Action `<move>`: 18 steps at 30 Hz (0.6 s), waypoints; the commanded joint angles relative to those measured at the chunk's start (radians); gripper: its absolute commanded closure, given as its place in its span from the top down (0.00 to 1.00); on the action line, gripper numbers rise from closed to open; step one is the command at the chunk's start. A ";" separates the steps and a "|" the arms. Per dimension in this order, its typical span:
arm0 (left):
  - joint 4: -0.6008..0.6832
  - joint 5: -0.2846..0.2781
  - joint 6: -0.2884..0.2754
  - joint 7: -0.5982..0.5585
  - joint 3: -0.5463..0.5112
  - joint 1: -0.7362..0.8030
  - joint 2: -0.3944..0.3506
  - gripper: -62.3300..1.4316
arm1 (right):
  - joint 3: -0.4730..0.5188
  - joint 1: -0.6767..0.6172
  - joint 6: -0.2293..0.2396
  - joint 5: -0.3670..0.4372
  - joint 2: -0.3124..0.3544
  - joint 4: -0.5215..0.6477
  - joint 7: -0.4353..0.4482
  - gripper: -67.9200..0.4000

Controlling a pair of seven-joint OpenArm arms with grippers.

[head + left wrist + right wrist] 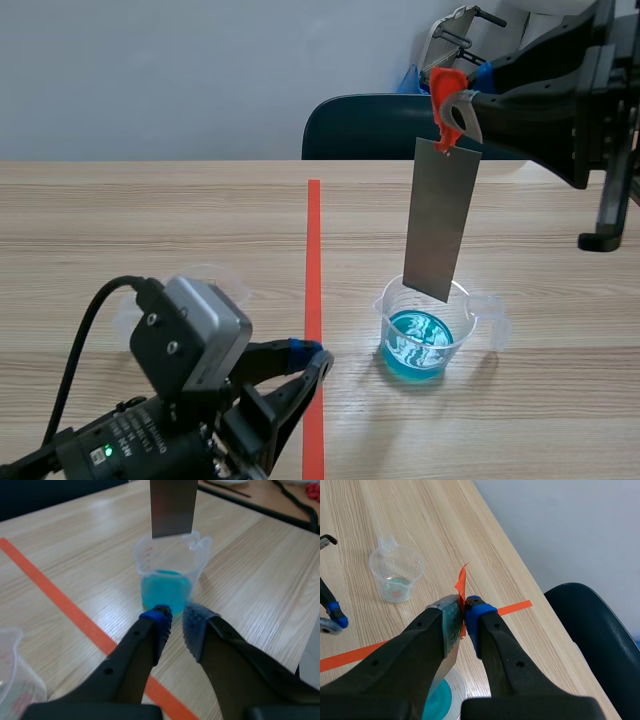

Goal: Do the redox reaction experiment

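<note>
Fingers of the right gripper [456, 104] were pressed tight on the orange tab [445, 82] at the top of the strip [440, 220]. This gripper was high up over the far right part of the table [150, 230]. The grey strip hung down from it, a bit tilted. Its low end was right over the cup [472, 330], about level with the rim. In the left wrist view the end looked to be above the blue liquid [415, 345]. The cup stood just to the right of the red line.

The left gripper [312, 358] was well above the table near the red line, with its tips pointed at the cup and close to it. Its two fingers were almost pressed together, with only a thin gap, and nothing was between them. The other cup [225, 278] stood behind the left arm, left of the line, well apart from the first cup. A dark chair [370, 125] stood past the far edge of the table.
</note>
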 commanded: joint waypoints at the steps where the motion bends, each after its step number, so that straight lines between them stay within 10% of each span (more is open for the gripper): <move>1: 0.001 0.022 -0.002 -0.013 -0.002 -0.029 0.032 0.08 | 0.013 0.007 0.006 0.008 0.007 0.014 0.023 0.02; 18: -0.364 0.035 -0.074 0.016 0.046 -0.343 0.278 0.07 | 0.013 0.007 0.006 0.008 0.007 0.014 0.023 0.02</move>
